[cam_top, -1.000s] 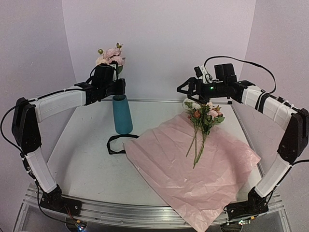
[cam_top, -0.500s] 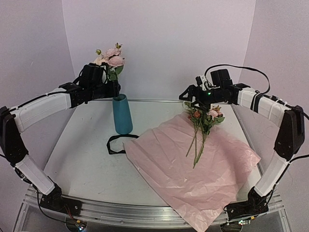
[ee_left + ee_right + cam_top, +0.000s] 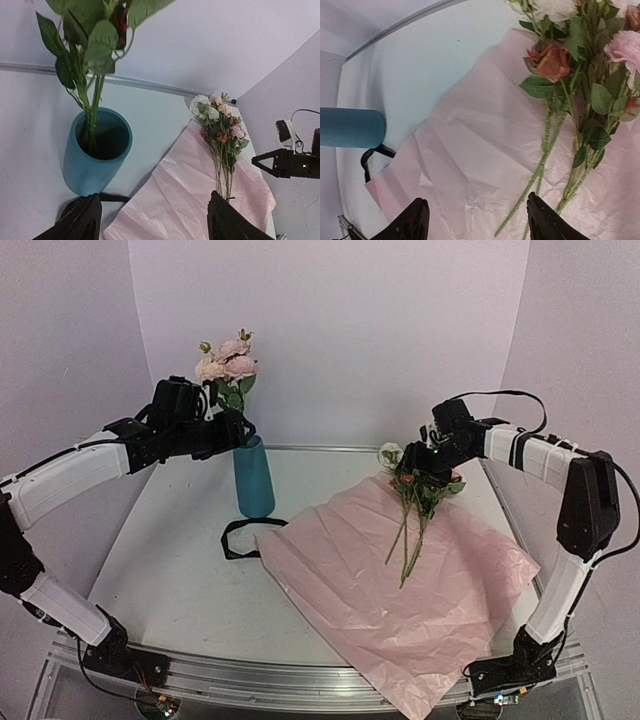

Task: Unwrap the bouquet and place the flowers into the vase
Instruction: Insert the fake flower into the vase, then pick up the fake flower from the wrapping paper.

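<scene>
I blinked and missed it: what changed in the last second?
The left arm let go of the pink roses, now standing in the vase, and drew back leftward, jaws open. The right arm dropped toward the flowers lying on the pink paper, jaws open. Vase, paper, lying flowers and black ribbon stayed put.

1. The overhead view is bright and evenly lit, with soft diffuse light and a lilac cast; the surface (image 3: 170,570) shows no glare.
2. Shadows are faint (a thin one edges the pink paper (image 3: 400,590)).
3. Wide-lens distortion bows the surface's rim.
4. In the left wrist view, the dark fingers (image 3: 82,220) lack detail, while the vase (image 3: 85,172) looks sharp.
5. The right wrist view is slightly soft, and the paper's far edge is smeared.
</scene>
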Robot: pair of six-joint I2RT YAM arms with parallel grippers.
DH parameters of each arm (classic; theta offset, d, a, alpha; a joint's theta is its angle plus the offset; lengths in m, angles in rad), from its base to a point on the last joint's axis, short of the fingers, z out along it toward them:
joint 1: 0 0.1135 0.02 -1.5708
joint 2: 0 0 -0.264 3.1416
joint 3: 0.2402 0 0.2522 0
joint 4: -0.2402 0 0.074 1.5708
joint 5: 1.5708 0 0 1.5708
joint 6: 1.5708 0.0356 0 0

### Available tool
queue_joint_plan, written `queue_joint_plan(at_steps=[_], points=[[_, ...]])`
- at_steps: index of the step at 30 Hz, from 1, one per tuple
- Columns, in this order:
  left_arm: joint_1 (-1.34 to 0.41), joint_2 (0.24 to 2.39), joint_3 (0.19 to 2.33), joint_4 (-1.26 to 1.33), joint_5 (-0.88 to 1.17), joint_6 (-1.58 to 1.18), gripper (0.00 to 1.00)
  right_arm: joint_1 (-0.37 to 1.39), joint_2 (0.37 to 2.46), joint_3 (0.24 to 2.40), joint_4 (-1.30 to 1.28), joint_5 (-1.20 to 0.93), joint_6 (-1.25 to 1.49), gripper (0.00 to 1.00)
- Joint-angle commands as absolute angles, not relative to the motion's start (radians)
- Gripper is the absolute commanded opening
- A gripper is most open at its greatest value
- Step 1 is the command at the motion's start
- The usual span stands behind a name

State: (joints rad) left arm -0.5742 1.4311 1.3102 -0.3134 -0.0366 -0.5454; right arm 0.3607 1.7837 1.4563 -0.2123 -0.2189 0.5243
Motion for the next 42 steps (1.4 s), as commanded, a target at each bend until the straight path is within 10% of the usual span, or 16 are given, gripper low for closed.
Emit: queue_joint_plan(at_steps=[1, 22, 42], points=[[-0.588, 1.419, 1.287, -0.313, 0.073, -0.642, 0.75, 0.353, 1.815, 1.477, -0.308, -0.100, 0.459, 0.66], [-0.803, 1.626, 1.395, -0.303, 0.111, -0.601, 0.99, 0.351, 1.776, 1.227, -0.273, -0.102, 0.525, 0.49], [-0.823, 1.743, 1.488, -0.290, 0.192, -0.573, 0.99, 0.356, 1.969, 1.378, -0.200, -0.112, 0.684, 0.36]])
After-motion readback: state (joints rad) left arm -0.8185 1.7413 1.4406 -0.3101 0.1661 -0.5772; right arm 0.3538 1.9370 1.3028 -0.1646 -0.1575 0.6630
